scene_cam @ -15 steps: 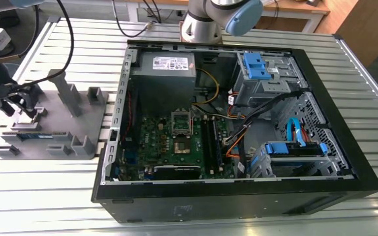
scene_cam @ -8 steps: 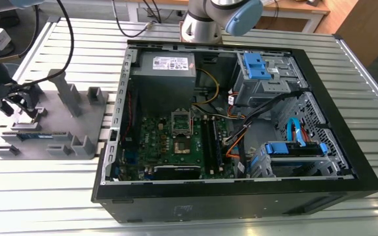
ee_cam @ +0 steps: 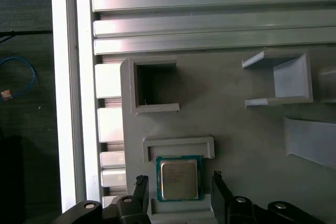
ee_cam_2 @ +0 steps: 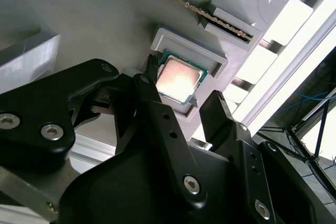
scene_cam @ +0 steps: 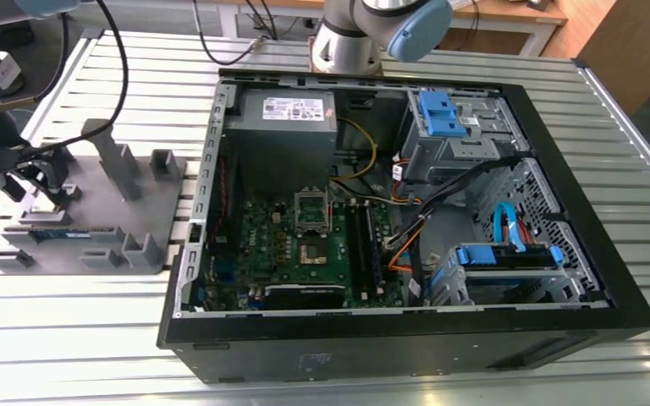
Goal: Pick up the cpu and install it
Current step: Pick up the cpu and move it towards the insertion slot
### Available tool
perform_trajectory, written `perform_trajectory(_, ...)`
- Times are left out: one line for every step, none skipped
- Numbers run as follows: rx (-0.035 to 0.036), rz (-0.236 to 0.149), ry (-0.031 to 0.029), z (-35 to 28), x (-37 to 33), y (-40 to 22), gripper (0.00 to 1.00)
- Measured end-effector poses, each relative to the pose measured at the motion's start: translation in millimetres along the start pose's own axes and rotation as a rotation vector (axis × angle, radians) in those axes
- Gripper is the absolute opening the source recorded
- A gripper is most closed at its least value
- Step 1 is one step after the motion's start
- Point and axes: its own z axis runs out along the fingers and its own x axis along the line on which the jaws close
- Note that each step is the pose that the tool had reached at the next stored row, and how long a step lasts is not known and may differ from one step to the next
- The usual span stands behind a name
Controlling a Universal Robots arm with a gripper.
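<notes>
We begin at the gripper point(ee_cam_2: 184, 85), whose two black fingers point(ee_cam_2: 164, 116) stand apart, one on each side of the cpu point(ee_cam_2: 178, 80). In both wrist views the jaws are not closed on anything. In the first wrist view we see the gripper point(ee_cam: 178, 183) framing the cpu point(ee_cam: 179, 178), with a strip of grey showing between the chip and each fingertip point(ee_cam: 140, 184). We cannot tell how high the tips hang above it.

The cpu lies flat, silvery top upward and green rim showing, in a shallow walled pocket point(ee_cam: 178, 144) of a grey fixture point(ee_cam: 236, 129). Near that pocket the fixture carries an open square box and other raised holders. Beyond the fixture's edge we see the bright slats of the aluminium table point(ee_cam: 210, 24).

In the exterior view the gripper point(scene_cam: 43, 188) hangs over the grey fixture point(scene_cam: 88, 207) at the exterior view's left. Our sight of the chip there is too poor to place it. A memory stick point(scene_cam: 63, 233) with a blue label lies in the fixture just beside the gripper.

Well apart, toward the exterior view's right, an open computer case point(scene_cam: 415, 338) rests on the table point(scene_cam: 77, 338). Inside it we see the green motherboard point(scene_cam: 268, 245) with its socket point(scene_cam: 311, 248) lying bare under a raised metal frame. Behind the case stands the arm's base point(scene_cam: 354, 38).
</notes>
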Motion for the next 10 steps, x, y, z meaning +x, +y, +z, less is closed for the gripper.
perform_trajectory(-0.0001,0.000,-0.0001,0.1,0.0,0.0,0.58)
perform_trajectory(-0.0001,0.000,-0.0001,0.3,0.0,0.0,0.58)
perform_trajectory(-0.0003,0.000,-0.0005,1.0,0.0,0.0,0.58)
perform_trajectory(-0.0002,0.000,-0.0004,1.7,0.0,0.0,0.58)
perform_trajectory(-0.0001,0.000,-0.0001,2.7,0.0,-0.1,0.58)
perform_trajectory(-0.0001,0.000,-0.0001,3.8,0.0,-0.1,0.58)
perform_trajectory(-0.0001,0.000,-0.0002,4.9,0.1,-0.1,0.58)
perform_trajectory(-0.0001,0.000,-0.0001,6.0,0.1,-0.1,0.58)
perform_trajectory(0.0000,0.000,-0.0001,6.9,0.1,-0.2,0.58)
perform_trajectory(0.0003,0.000,0.0000,7.3,0.1,-0.2,0.58)
